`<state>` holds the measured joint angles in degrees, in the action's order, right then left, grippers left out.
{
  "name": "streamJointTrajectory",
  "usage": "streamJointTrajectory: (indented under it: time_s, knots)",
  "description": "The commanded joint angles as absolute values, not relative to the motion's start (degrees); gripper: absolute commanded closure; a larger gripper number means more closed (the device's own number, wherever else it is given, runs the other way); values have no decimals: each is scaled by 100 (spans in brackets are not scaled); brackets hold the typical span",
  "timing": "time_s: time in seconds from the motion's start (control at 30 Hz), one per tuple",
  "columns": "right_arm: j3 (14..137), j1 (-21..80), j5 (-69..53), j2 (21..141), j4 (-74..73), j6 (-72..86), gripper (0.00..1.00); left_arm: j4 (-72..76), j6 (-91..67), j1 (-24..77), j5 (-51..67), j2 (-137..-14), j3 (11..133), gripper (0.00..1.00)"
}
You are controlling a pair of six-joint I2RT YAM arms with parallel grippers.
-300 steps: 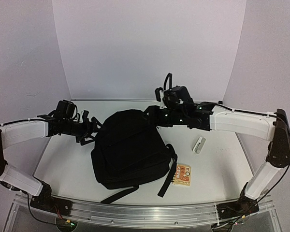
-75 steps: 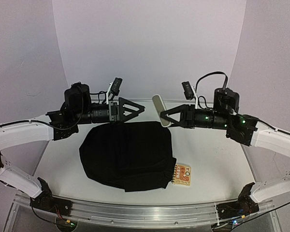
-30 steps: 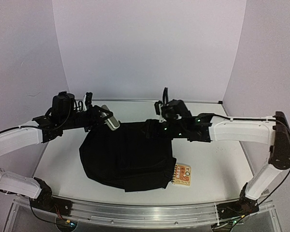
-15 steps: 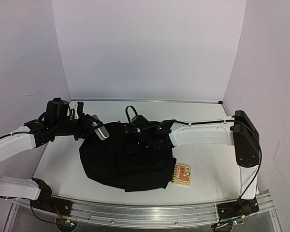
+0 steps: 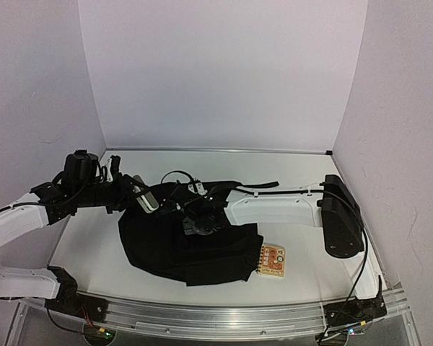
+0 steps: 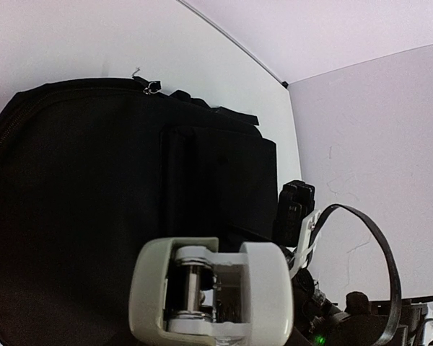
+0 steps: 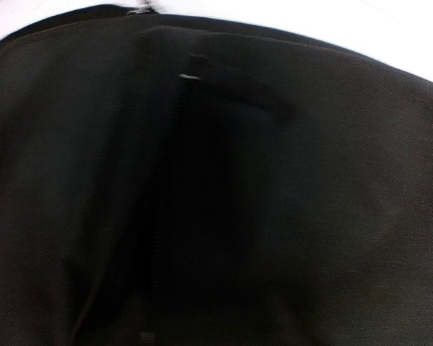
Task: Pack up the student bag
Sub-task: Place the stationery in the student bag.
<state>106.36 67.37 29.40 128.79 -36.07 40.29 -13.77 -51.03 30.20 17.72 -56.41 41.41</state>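
Student bag (image 5: 169, 249) lay flat on the table (image 5: 202, 162), lower centre of top view, with an orange card (image 5: 272, 259) just beside its right edge. My left gripper (image 5: 143, 199) pinched a pale roller gadget (image 6: 209, 288) at the bag's upper-left edge; only the left wrist view showed its roller. My right gripper (image 5: 196, 222) sat low on the bag, and I couldn't tell its finger spread. Right wrist view was all black fabric plus a zipper pull (image 7: 138, 10).

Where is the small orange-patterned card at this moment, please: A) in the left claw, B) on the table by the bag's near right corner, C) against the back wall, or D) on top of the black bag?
B: the orange-patterned card lies flat on the table by the near right corner of the black bag.
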Motion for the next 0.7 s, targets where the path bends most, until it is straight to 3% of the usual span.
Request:
streamJointTrajectory:
  time_s: [0.0, 0.1, 0.33, 0.67]
  knots:
    - [10411, 6671, 3421, 12867, -4585, 4661, 80, -1297, -5039, 2988, 1725, -5553, 4176, 100]
    - [10346, 6653, 3520, 12601, -4458, 4834, 100, -1183, -4981, 2988, 2070, -5856, 4232, 100]
    - [9435, 6555, 3141, 11258, -3013, 4873, 100, 21, -5312, 3159, 3194, -6947, 4430, 100]
    - [8508, 6325, 2225, 10517, -1930, 4708, 100, 864, -4979, 3929, 3059, -7870, 5014, 100]
